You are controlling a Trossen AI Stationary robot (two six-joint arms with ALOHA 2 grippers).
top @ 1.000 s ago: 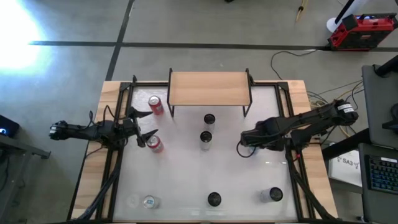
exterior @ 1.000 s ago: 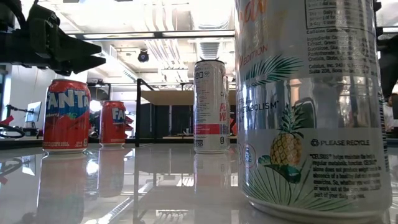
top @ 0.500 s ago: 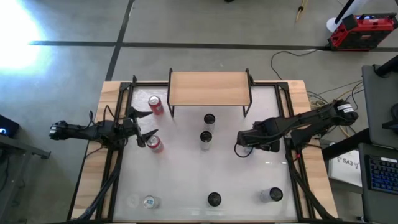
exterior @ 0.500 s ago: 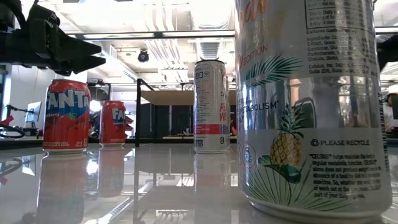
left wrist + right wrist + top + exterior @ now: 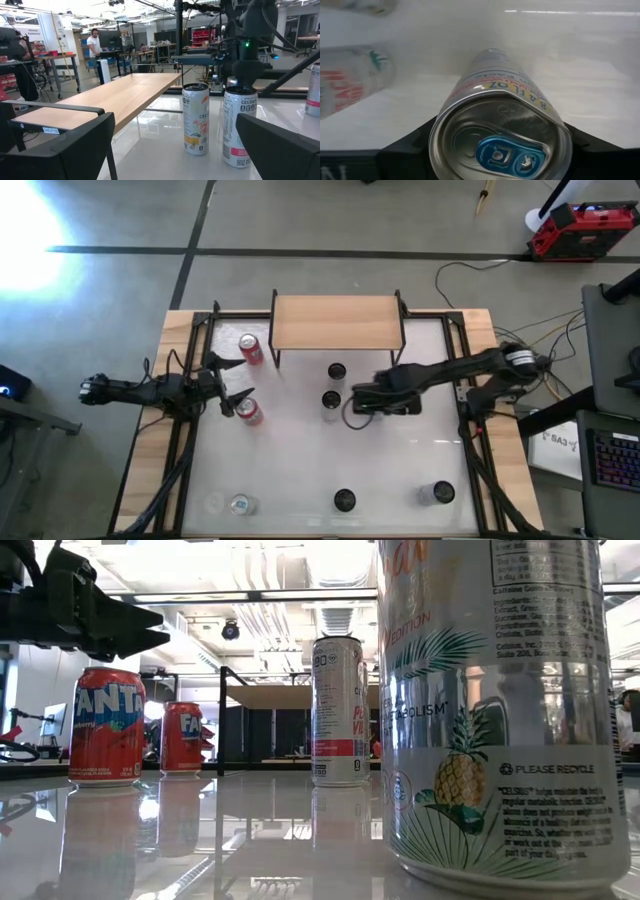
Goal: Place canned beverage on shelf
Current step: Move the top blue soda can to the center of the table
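My right gripper (image 5: 356, 404) hangs over the middle of the table, pointing down, shut on a silver canned beverage (image 5: 495, 125) with a blue tab. In the high view the gripper hides that can. The shelf (image 5: 337, 322), a tan wooden top on black legs, stands at the far edge. My left gripper (image 5: 233, 383) waits open and level at the left, between two red Fanta cans (image 5: 250, 348) (image 5: 249, 411). My right gripper pinches the can's upper wall (image 5: 447, 117) just under the rim, one dark finger (image 5: 405, 145) on each side. The fingers come from above, pointing down. The can stands upright below them. Whether its base is clear of the table I cannot tell.
Two slim white cans (image 5: 335, 372) (image 5: 330, 402) stand upright just left of my right gripper, in front of the shelf. Three more cans (image 5: 240, 503) (image 5: 344, 500) (image 5: 437, 493) stand along the near edge. Black frame rails (image 5: 190, 430) run along the table's sides.
My right gripper has travelled toward the table's left edge, most of it in the last half second, and now stands close beside the nearer slim white can.
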